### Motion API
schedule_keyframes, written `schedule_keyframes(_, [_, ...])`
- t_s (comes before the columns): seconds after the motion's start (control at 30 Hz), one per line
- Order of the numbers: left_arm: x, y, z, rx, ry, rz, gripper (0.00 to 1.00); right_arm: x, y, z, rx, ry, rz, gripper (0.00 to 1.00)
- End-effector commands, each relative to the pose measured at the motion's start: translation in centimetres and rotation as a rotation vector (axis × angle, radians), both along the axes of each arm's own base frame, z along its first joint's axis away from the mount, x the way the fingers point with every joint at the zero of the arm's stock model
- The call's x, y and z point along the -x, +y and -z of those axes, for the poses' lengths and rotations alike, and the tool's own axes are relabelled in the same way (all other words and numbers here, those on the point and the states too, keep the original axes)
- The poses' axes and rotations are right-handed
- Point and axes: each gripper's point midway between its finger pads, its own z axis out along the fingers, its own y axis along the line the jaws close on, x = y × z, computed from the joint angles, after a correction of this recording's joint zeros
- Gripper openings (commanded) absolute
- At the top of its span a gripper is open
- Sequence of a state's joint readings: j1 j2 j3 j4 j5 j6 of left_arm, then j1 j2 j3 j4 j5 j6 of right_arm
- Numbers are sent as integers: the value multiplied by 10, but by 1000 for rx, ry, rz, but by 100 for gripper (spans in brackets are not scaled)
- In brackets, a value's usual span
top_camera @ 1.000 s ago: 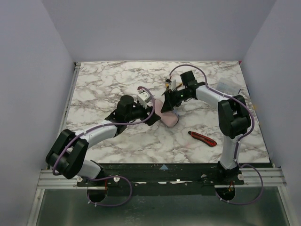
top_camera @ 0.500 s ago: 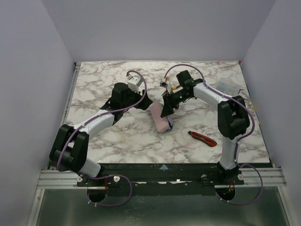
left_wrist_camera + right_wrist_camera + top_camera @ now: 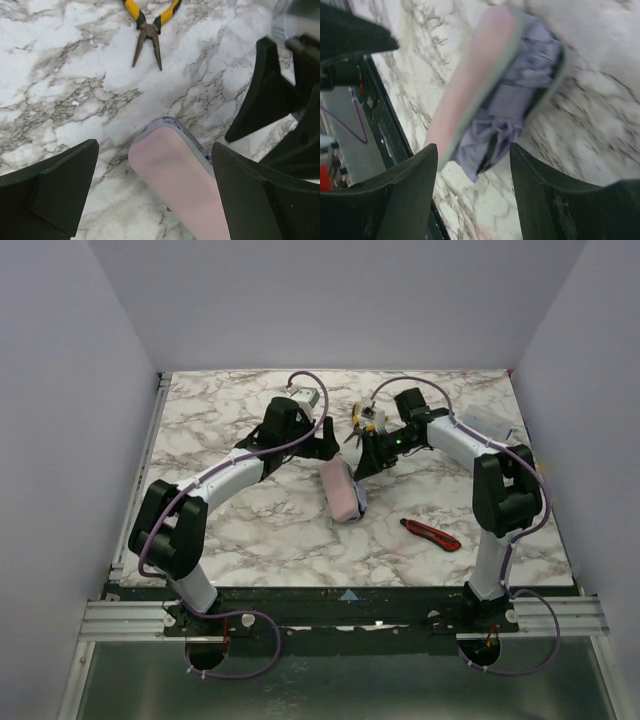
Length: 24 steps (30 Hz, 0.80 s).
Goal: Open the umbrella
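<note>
The umbrella [image 3: 520, 95] was folded up small & tucked in a pink case [image 3: 338, 488], w/ its purple cloth poking out of 1 long side. The case lay flat near the middle of the marble table [image 3: 220, 430], btwn the 2 arms & a bit closer to the near edge than both grippers. The left gripper [image 3: 155, 150] hung over the far end of the case. Its 2 black fingers were spread very wide, w/ nothing in them, & they did not touch the case. The right gripper [image 3: 472, 146] was near the case on the right side. Its 2 fingers were apart too, w/ nothing held. Yellow pliers [image 3: 150, 27] lay on the table just past the grippers. A red & black knife [image 3: 432, 535] lay on the right, well apart from the case.
</note>
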State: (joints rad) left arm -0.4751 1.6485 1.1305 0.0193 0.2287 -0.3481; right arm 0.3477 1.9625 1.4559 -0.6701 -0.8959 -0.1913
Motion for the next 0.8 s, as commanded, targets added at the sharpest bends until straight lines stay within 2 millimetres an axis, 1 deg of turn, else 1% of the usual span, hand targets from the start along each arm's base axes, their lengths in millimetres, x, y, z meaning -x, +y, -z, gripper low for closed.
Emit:
schedule_keyframes(0.0, [10,-12,13,-58,69,-59,98,-25,-34,-11,42,14,225,62])
schedule_keyframes(0.03, [12,-16,16,-69,82,-68,98,-27,-38,-9,68,9,254,61])
schedule_keyframes(0.07, [13,-20,18,-86,88,-78,98,-25,-42,-6,85,10,266,58])
schedule_keyframes(0.17, [15,-27,29,-175,100,-115,98,-17,-45,4,103,27,270,50])
schedule_keyframes(0.2, [16,-30,31,-198,100,-118,99,-16,-44,5,100,51,291,49])
schedule_keyframes(0.3, [18,-32,45,-274,118,-132,99,-15,-39,12,95,67,297,49])
schedule_keyframes(0.4, [19,-29,59,-339,143,-143,98,-16,-29,15,92,68,279,49])
schedule_keyframes(0.53, [18,-13,71,-428,166,-171,97,-19,-18,20,97,72,258,49])
schedule_keyframes(0.63, [23,-7,69,-392,198,-178,95,-18,-16,25,115,74,245,49])
schedule_keyframes(0.77, [32,-6,53,-265,209,-167,93,-14,-12,26,128,66,216,53])
